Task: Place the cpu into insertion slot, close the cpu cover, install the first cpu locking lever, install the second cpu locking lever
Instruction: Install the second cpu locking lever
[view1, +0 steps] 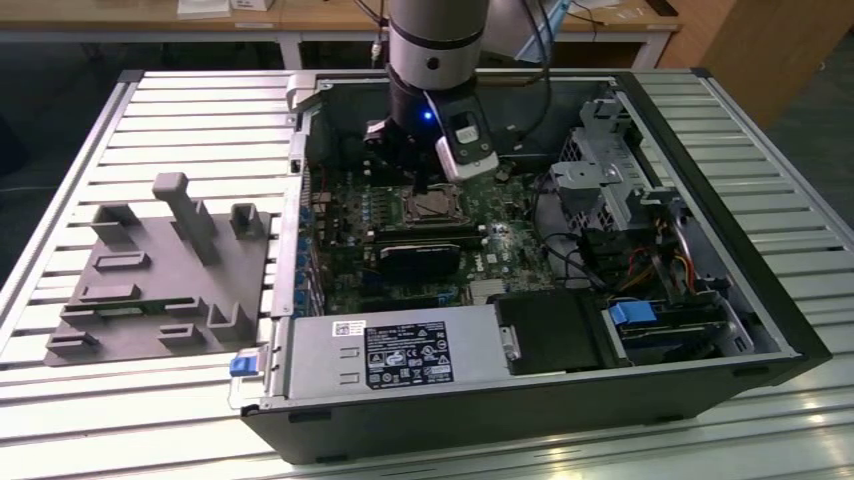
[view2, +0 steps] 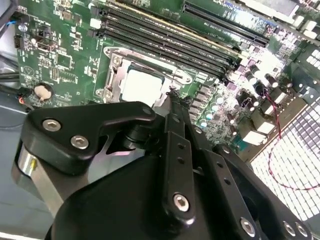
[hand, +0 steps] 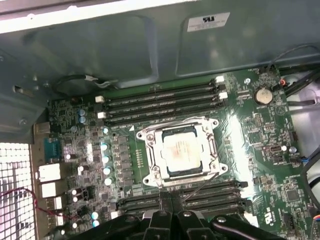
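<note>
Gripper over the socket
Narrow-set gripper (hand: 167, 201) hovers just beside the cpu cover (hand: 150, 137), shut over the cpu (hand: 179, 148).

A robotics lab or test workshop; an open computer case (view1: 534, 380) lies on a slatted metal workbench (view1: 160, 110) beside a grey fixture block (view1: 160, 280) (moulded holders and pegs); wooden desks (view1: 320, 20) stand behind it on a dark floor.
</note>
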